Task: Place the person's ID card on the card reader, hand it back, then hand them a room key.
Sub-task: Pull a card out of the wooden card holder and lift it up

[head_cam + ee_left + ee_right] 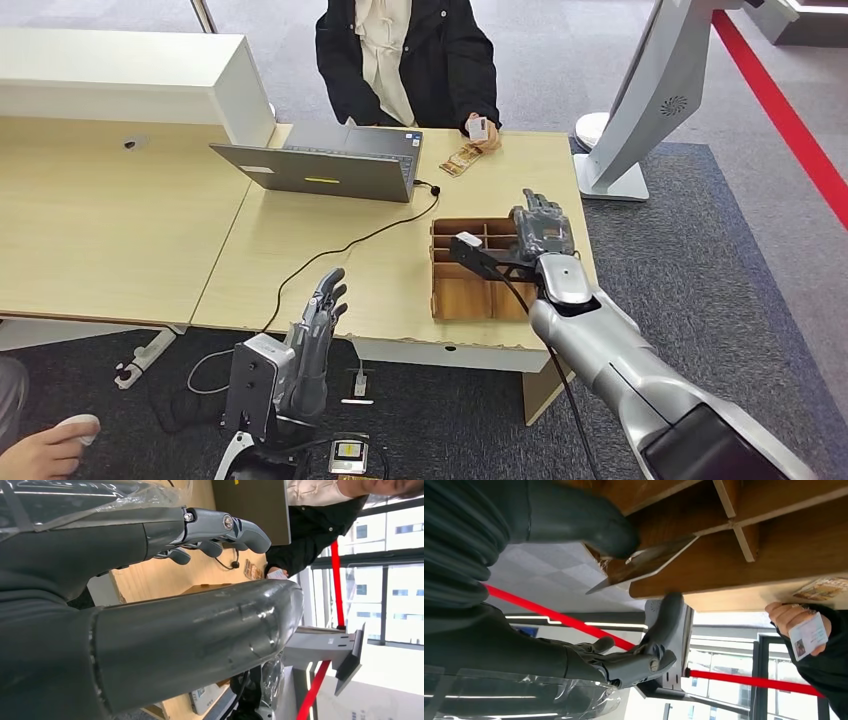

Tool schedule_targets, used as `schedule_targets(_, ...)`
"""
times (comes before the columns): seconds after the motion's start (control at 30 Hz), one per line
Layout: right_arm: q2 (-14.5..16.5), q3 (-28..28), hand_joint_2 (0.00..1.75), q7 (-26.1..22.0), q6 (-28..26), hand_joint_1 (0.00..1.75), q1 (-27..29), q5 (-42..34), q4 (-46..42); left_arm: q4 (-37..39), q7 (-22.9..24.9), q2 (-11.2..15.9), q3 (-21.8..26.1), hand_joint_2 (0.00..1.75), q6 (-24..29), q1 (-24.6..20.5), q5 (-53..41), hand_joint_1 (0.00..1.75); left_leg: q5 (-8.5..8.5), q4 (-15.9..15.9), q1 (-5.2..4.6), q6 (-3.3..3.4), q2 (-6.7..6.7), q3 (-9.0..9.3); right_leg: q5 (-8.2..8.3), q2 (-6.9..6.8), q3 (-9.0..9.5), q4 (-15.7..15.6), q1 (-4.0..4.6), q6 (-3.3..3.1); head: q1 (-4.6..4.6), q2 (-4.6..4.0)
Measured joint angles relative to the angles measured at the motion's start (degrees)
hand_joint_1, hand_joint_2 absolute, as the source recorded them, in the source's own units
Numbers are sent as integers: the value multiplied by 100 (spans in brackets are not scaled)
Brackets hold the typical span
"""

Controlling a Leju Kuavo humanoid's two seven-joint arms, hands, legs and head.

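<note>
The person (405,55) stands across the desk (120,230) at 12 o'clock from the robot, holding the ID card (478,127) in a hand (487,138) resting on the far desk edge; the right wrist view shows it plainly as a photo card (808,636) between that person's fingers. So the card appears to be back with its owner, and the step in hand reads as the room key. The right hand (541,232) sits over the wooden divided tray (465,290) at about 2 o'clock. In the right wrist view a thin flat card (644,565) is pressed under the thumb (574,522) at the tray's edge, the other fingers (664,622) curled in below, one bent up toward the card. Whether this is a firm pinch I cannot tell; it looks held. The left hand (312,345) waits at 7 o'clock off the desk's near edge, fingers straight and slightly apart, holding nothing. A laptop (325,165) lies at 11 o'clock. Next move, by my judgement: lift the card out of the tray without letting it slip, then reach toward 12 o'clock to the person's hand.
</note>
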Motion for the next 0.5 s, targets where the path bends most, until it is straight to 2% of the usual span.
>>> schedule_targets(0.5, -43, 37, 175, -50, 10, 175, -37, 16, 39, -2, -7, 11, -1, 0, -57, 0, 14, 0, 0, 0, 0, 0, 0, 0, 0, 0, 0, 0, 0, 0, -1, 0)
